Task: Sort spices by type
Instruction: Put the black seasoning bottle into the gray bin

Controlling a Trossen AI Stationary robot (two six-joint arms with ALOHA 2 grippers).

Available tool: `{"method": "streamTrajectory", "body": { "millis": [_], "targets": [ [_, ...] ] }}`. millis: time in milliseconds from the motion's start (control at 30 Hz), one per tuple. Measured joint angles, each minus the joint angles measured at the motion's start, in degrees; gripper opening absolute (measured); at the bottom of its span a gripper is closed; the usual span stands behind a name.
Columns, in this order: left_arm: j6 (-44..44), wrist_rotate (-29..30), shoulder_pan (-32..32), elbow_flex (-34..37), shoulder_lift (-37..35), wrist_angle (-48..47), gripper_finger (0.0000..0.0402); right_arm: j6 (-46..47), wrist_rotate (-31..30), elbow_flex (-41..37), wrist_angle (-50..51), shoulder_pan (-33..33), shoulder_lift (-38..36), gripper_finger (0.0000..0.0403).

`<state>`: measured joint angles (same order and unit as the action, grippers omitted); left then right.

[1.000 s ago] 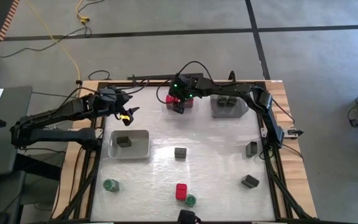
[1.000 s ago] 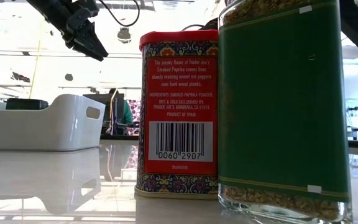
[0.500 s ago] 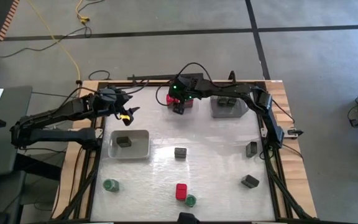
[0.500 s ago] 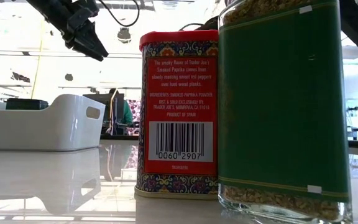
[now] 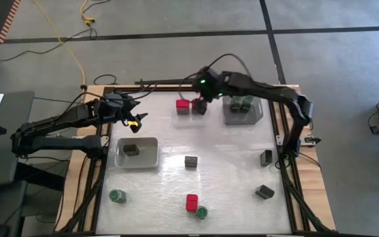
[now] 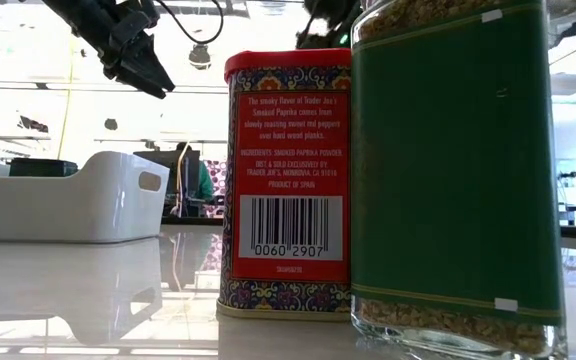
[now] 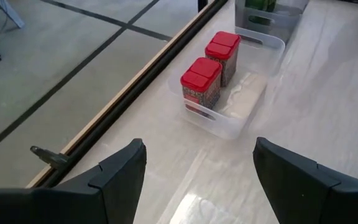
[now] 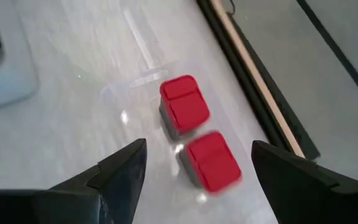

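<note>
Two red square tins point(image 5: 183, 105) point(image 5: 199, 108) stand upright in a clear tray point(image 7: 252, 99) at the far middle; they also show in the right wrist view point(image 8: 184, 106) point(image 8: 211, 159). My right gripper point(image 5: 201, 97) hangs open above them, touching nothing. My left gripper point(image 5: 134, 119) is open and empty at the far left, above the white tray. A third red tin point(image 5: 191, 201) and a green-lidded jar point(image 5: 202, 212) stand side by side near the front edge. Another green jar point(image 5: 117, 195) stands front left. Dark tins stand at the middle point(image 5: 190, 160) and right point(image 5: 266, 157) point(image 5: 264, 191).
A white tray point(image 5: 149, 160) at left holds one dark tin point(image 5: 131, 149). A grey tray point(image 5: 242, 118) at far right holds green jars point(image 5: 241, 103). In the low view the red tin point(image 6: 283, 180) and jar point(image 6: 453, 170) stand close to the camera.
My right gripper has risen from low over the clear tray and drawn back toward the table's far right. The two red tins, which it partly covered before, now show in the tray, the right one still partly hidden. My left arm has kept still.
</note>
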<state>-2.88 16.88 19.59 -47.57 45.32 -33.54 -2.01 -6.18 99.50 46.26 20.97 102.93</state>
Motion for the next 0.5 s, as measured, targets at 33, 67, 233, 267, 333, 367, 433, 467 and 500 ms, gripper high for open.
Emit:
{"method": "streamTrajectory", "body": {
  "millis": [33, 67, 233, 267, 333, 367, 433, 467, 500],
  "targets": [
    [0.0, 0.0, 0.0, 0.0, 0.0, 0.0, 0.0283, 0.9, 0.0, 0.0, 1.6, 0.0, -1.6, 0.0317],
    [0.0, 0.0, 0.0, 0.0, 0.0, 0.0, 0.0283, 1.7, 0.0, 0.0, 3.0, -0.2, -3.2, 0.0317],
    [-1.3, -0.3, 0.0, 0.0, 0.0, 0.0, 0.0283, 4.7, -1.7, -6.6, 5.0, -1.8, -13.7, 0.0317],
    [-2.1, -0.8, 0.0, 0.0, 0.0, 0.0, 0.0283, 5.4, -3.0, -9.5, 4.3, -2.4, -16.2, 0.0317],
    [-1.9, -2.8, -0.2, 0.0, 0.0, 0.0, 0.0283, 7.3, -5.7, -15.8, 2.4, -3.7, -21.3, 0.0317],
    [-1.5, -3.5, -0.4, 0.0, 0.0, 0.1, 0.0283, 8.4, -6.7, -19.0, 1.1, -4.4, -23.8, 0.0317],
    [-1.5, -3.6, -0.9, 0.0, 0.0, 0.3, 0.0283, 10.7, -7.5, -24.8, -1.4, -5.8, -28.8, 0.0317],
    [-1.9, -3.7, -1.2, 0.0, 0.0, 0.8, 0.0283, 11.9, -7.6, -27.2, -2.4, -6.4, -31.1, 0.0317],
    [-2.2, -3.7, -1.5, 0.0, 0.0, 1.4, 0.0283, 13.0, -7.7, -29.1, -2.8, -7.0, -33.1, 0.0317]
  ]
}}
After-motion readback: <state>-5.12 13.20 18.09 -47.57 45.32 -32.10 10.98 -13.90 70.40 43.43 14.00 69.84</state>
